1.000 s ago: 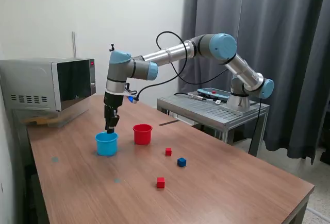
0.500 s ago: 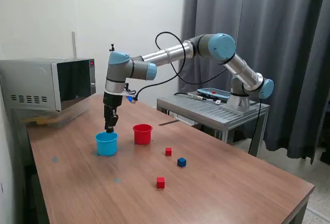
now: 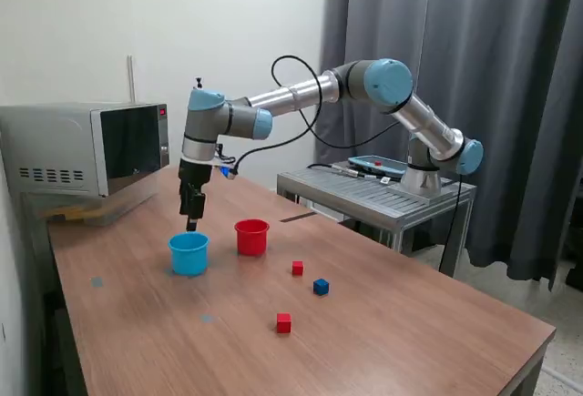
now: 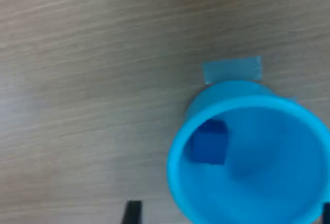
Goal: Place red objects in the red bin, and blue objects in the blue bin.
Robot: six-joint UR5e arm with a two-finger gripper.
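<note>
Small dark blue cube lies on the brown wood table w/ two small red cubes, all well apart from the cups; a second dark blue cube already sits inside the light sky-blue plastic cup. Beside it stands the red plastic cup, contents not visible. Black two-finger gripper has risen clear of the blue cup vs. 1 s ago, fingers apparently spread & holding nothing, so one blue drop looks done, three cubes left.

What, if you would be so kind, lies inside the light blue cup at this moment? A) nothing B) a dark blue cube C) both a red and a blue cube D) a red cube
B: the wrist view shows one dark blue cube resting inside the light blue cup.
</note>
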